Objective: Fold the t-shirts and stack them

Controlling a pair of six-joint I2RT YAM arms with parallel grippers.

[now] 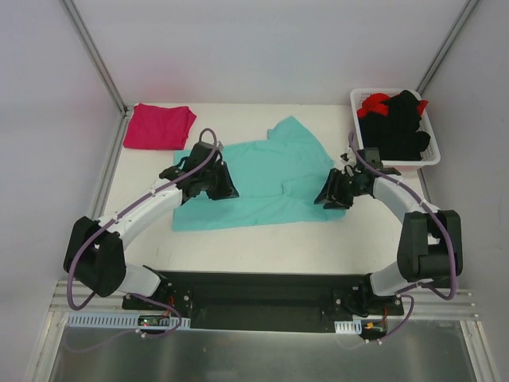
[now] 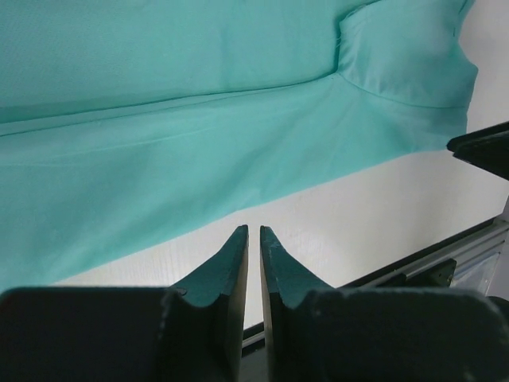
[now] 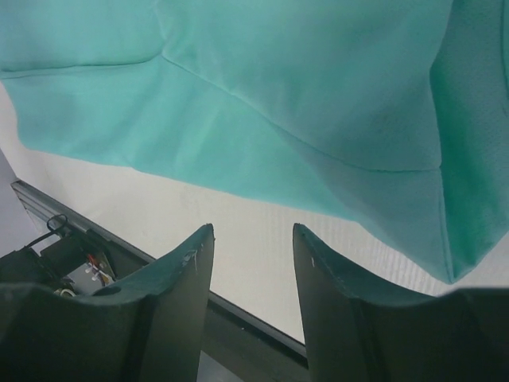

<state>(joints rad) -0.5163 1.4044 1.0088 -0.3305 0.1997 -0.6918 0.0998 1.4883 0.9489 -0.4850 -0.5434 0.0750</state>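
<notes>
A teal t-shirt (image 1: 270,179) lies partly folded in the middle of the white table (image 1: 262,243), one sleeve pointing to the back. A magenta-pink t-shirt (image 1: 157,126) sits folded at the back left. My left gripper (image 1: 227,191) hovers over the teal shirt's left part. In the left wrist view this gripper (image 2: 254,231) is all but shut, with a thin slit and nothing in it, just off the teal cloth's (image 2: 199,119) front edge. My right gripper (image 1: 324,196) is at the shirt's right edge. The right wrist view shows it (image 3: 253,228) open and empty near the teal hem (image 3: 302,87).
A white basket (image 1: 355,99) at the back right holds black garments (image 1: 402,127) and a red one (image 1: 374,105). Metal frame posts rise at both back corners. The black base rail (image 1: 262,298) runs along the table's near edge.
</notes>
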